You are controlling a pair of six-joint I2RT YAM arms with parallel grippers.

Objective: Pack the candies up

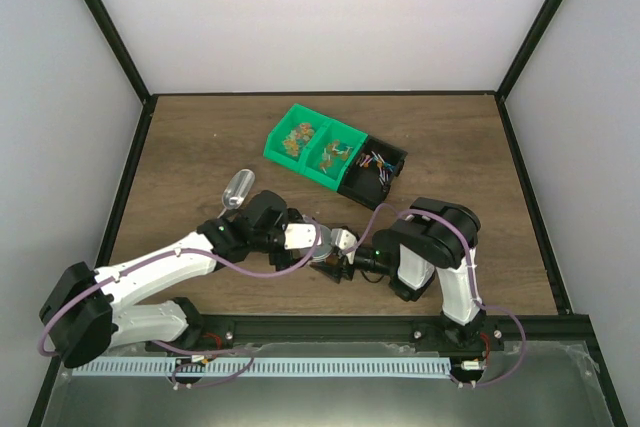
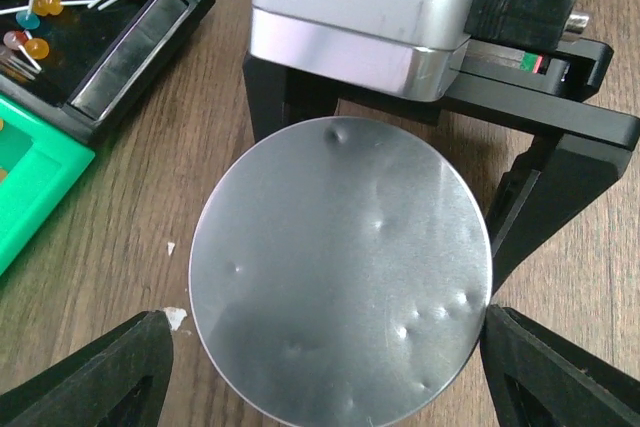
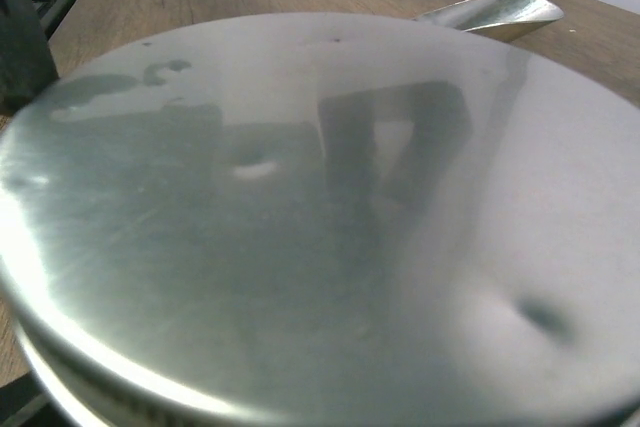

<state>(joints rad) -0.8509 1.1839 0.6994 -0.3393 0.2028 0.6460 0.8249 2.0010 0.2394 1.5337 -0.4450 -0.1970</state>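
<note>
So the candies [image 1: 300, 137] are all sitting in the trays at the back of the table [image 1: 190, 147]. Orange-ish ones are piled in the two compartments of the green tray [image 1: 290, 162]. A mixed red, blue and orange bunch with little white sticks is seen in the black tray [image 1: 355, 187], which is butted up against the green tray's right end. None are held by either arm.

Nearer the arm bases, a round metal tin [image 2: 340, 267] is flanked by both arms. Its flat top is dented in a few spots. The left gripper [image 2: 328, 372] is spread wide, with one finger on each side of the tin right at the rim. Honestly, the tin isn't actually squeezed by it, just bracketed. The right gripper [image 1: 345, 249] is set against the far side of the tin with its fingers straddling it. The contact points are hidden under the tin's top, so a grip can't be called there.

A metal scoop [image 1: 238, 189] is lying on the table off to the left, apart from everything.
</note>
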